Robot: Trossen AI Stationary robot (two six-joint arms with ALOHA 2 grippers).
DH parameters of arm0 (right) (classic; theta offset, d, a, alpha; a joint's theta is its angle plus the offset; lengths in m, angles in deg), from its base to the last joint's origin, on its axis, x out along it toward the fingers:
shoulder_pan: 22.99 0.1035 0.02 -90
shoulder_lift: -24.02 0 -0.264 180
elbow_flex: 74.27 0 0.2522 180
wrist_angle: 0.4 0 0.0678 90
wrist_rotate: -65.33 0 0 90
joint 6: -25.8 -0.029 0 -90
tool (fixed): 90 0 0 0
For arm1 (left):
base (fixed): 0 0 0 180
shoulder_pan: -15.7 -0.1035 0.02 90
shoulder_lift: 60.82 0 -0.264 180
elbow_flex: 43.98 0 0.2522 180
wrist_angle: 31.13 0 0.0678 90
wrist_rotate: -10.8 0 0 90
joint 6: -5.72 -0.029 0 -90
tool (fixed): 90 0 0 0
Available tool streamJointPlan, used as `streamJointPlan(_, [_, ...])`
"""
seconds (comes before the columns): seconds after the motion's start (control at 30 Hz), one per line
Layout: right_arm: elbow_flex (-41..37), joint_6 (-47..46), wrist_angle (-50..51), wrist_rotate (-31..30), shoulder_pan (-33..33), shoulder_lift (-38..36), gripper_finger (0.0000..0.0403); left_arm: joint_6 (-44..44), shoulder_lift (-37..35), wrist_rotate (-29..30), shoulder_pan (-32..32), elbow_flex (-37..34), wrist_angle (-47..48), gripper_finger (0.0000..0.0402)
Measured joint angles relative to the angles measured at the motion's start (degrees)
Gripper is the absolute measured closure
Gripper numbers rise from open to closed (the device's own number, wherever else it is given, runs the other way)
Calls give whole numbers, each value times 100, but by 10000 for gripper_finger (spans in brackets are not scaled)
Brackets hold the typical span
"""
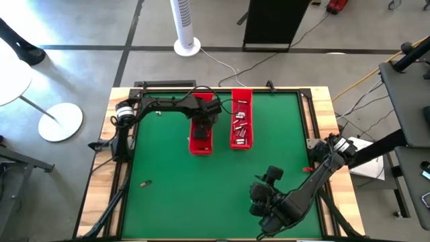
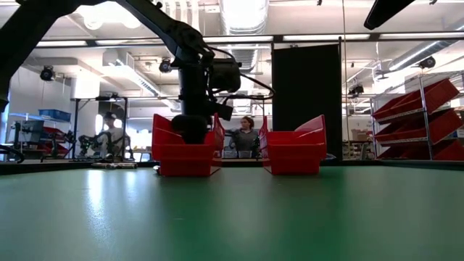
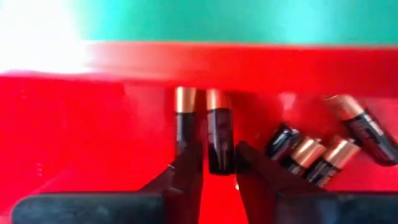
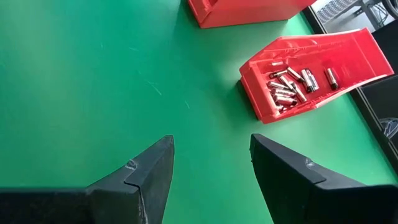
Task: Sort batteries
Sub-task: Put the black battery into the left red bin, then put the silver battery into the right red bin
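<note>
Two long red trays stand at the far middle of the green mat. The left tray [image 1: 199, 142] holds several black-and-copper batteries [image 3: 311, 152]. The right tray [image 4: 323, 56] holds several silvery batteries [image 4: 287, 87]. My left gripper [image 3: 219, 157] reaches down into the left tray [image 2: 185, 154], its fingers narrowly open. They stand on either side of the dark end of one black-and-copper battery [image 3: 219, 134], which lies flat on the tray floor beside a second one [image 3: 185, 121]. My right gripper [image 4: 211, 162] hangs open over bare mat near the front right [image 1: 265, 198]. My left gripper comes from above, pointing down, with its fingertips [image 3: 189, 165] along both sides of the battery's dark end [image 3: 219, 163]. The battery lies flat on the tray floor. I cannot tell whether the fingers touch it.
One stray battery [image 1: 144, 182] lies on the mat at the front left. The mat [image 1: 201, 195] between the trays and the near edge is open room. In the low view, people [image 2: 246, 138] show in the room behind the table.
</note>
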Motion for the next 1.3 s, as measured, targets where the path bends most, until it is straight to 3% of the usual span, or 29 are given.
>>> streamJointPlan(0.2, [0, 7, 0, 0, 0, 2, 197, -11, 0, -41, 2, 0, -37, 289])
streamJointPlan(0.4, [0, 21, 14, 2, 0, 2, 197, 100, -248, -85, 55, 216, 427, 275])
streamJointPlan(0.57, [30, 76, 27, 14, 0, 2, 197, 423, -1235, -477, 224, 544, 1140, 272])
streamJointPlan(0.7, [46, 76, 41, 11, 0, 0, 197, 683, -2483, -1192, 438, 294, 1048, 272])
streamJointPlan(0.83, [36, 216, 43, -28, -3, 2, 197, 1049, -3658, -1346, 615, -582, 387, 271])
streamJointPlan(1.03, [47, 405, 54, -549, -165, 0, 197, 1734, -5071, -1302, 757, -2726, -1092, 271])
streamJointPlan(1.3, [70, 721, 40, -409, -527, 0, 197, 1935, -5799, -1217, 832, -5090, -2704, 265])
